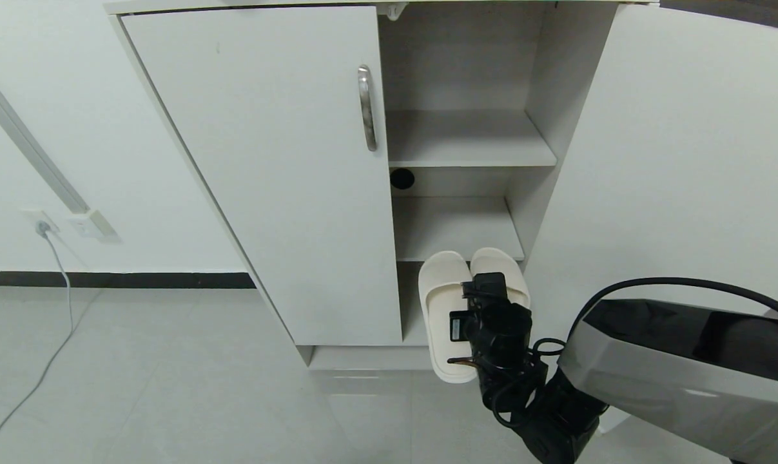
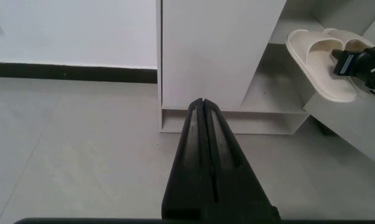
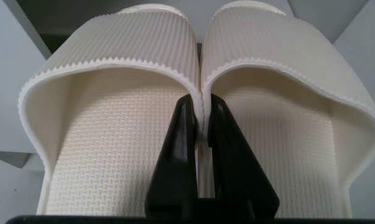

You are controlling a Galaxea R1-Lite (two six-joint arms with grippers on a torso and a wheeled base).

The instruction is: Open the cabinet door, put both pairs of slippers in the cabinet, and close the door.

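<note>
The right gripper (image 1: 488, 287) has its fingers nearly closed on the two touching inner strap edges of the pair of slippers (image 1: 445, 303), and holds them in the air in front of the open right half of the cabinet (image 1: 559, 96), toes toward the opening and near the front of the lower shelf (image 1: 453, 225). That narrow pinch is the weak point, I judge: only soft edges are clamped, so one slipper may slide free or the pair may twist and drop to the floor (image 1: 169, 386). The toes could also catch the shelf's front edge if carried in too low or too high. The arm passes close to the open door (image 1: 685, 167) and might knock it. The left gripper (image 2: 203, 107) hangs above the floor, fingers pressed together on nothing.
</note>
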